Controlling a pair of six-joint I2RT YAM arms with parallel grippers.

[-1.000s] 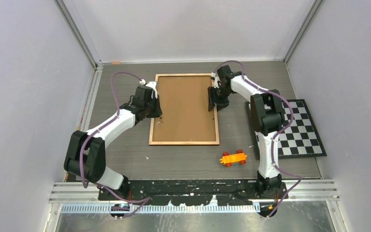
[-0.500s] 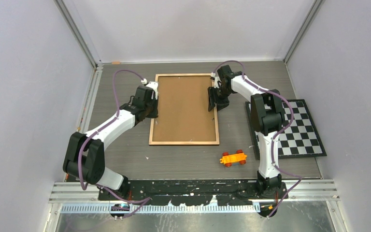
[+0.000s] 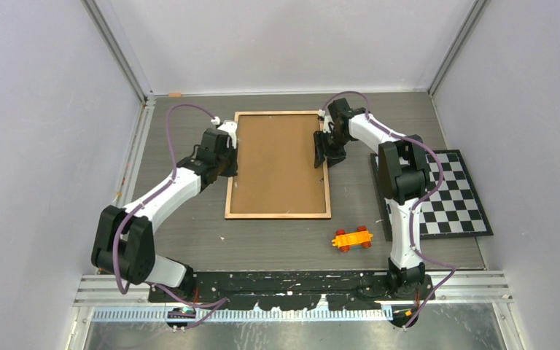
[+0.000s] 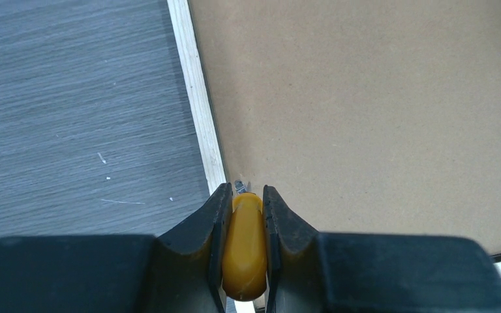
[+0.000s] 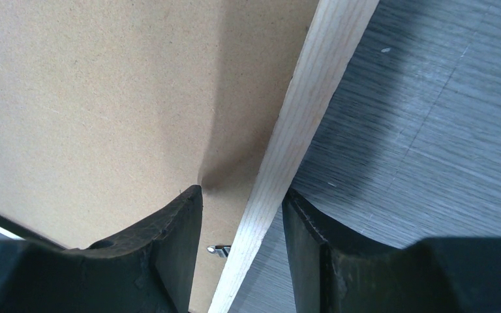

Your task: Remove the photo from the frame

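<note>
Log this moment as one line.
frame face down | left fingers shut on yellow object at left rim | right fingers open astride right rim | photo not visible

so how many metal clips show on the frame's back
2: one clip on the frame at its left rim by the yellow tool, one at its right rim. Others may be hidden.

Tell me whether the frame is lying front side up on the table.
No, the frame lies back side up, showing its brown board inside a light wooden rim.
</note>
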